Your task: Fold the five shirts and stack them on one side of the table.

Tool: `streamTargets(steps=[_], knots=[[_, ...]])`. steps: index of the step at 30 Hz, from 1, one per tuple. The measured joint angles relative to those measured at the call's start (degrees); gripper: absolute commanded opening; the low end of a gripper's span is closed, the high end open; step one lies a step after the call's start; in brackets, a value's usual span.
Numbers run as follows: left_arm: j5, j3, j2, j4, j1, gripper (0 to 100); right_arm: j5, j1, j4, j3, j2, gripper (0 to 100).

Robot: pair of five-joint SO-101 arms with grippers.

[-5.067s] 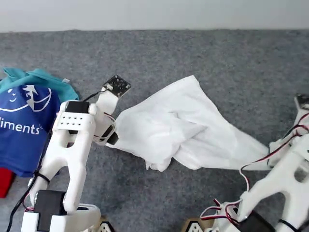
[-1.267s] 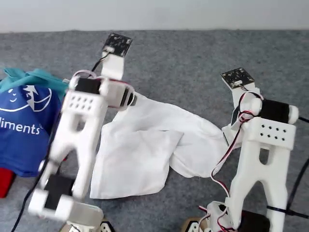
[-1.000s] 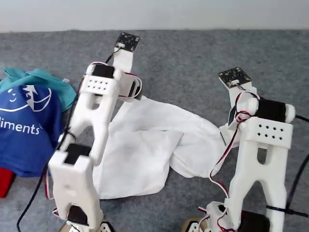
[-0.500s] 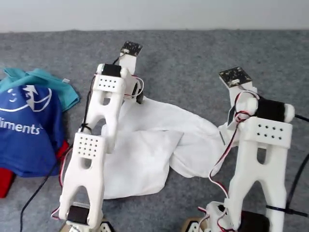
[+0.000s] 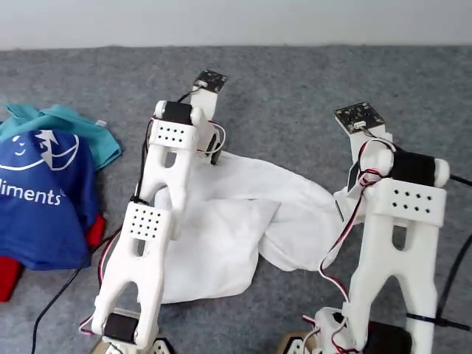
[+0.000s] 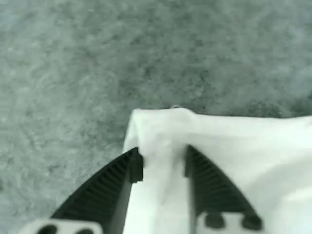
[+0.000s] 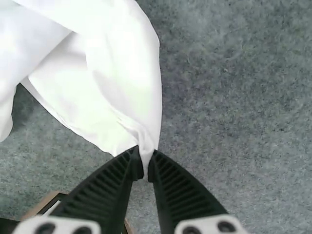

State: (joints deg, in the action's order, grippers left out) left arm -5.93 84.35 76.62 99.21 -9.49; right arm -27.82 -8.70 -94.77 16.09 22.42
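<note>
The white shirt point(image 5: 243, 214) lies mid-table, spread but not folded. One flap is doubled over its near-left part and loose rolls of cloth bunch along its right side. The left gripper point(image 6: 162, 163) is at the shirt's far-left corner, closing but not yet gripping the cloth between its jaws. The right gripper point(image 7: 145, 168) is at the shirt's right edge, nipped tight on a thin tip of the fabric. With the right edge held and the left corner about to be, this looks like the flattening stage that precedes the first real fold.

At the table's left edge sits the pile. A blue shirt point(image 5: 40, 192) with white print is on top, a teal shirt point(image 5: 70, 122) pokes out on its far side, and a red shirt point(image 5: 7, 276) shows beneath at the near side. Whether those are neatly folded is hard to judge. Counting them as done, the task seems past halfway, and the white one is left to fold and carry over.

As for room, the grey table point(image 5: 295, 88) runs open from the shirt to the far edge and the far-right corner, which gives space to stretch the cloth. A narrow strip of grey separates the shirt from the pile. The near edge is crowded by both arm bases, so any drag toward it is tight.
</note>
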Motion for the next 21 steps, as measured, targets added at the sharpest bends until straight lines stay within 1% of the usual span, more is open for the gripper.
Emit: streamTargets(steps=[2,12,17,21], knots=[[-0.3,0.0,0.0,0.0,-0.4,1,0.0,0.0,0.0,0.0,0.0,1.0],[-0.7,-0.1,-1.2,0.2,-0.4,1,0.0,0.0,-0.5,-0.5,1.1,1.0],[-0.7,-0.6,-12.2,0.3,1.1,1,-0.2,0.2,-1.4,-5.2,6.9,1.0],[-0.7,-0.6,-24.1,0.4,2.6,1,-3.2,0.3,-0.4,-10.1,11.5,1.0]])
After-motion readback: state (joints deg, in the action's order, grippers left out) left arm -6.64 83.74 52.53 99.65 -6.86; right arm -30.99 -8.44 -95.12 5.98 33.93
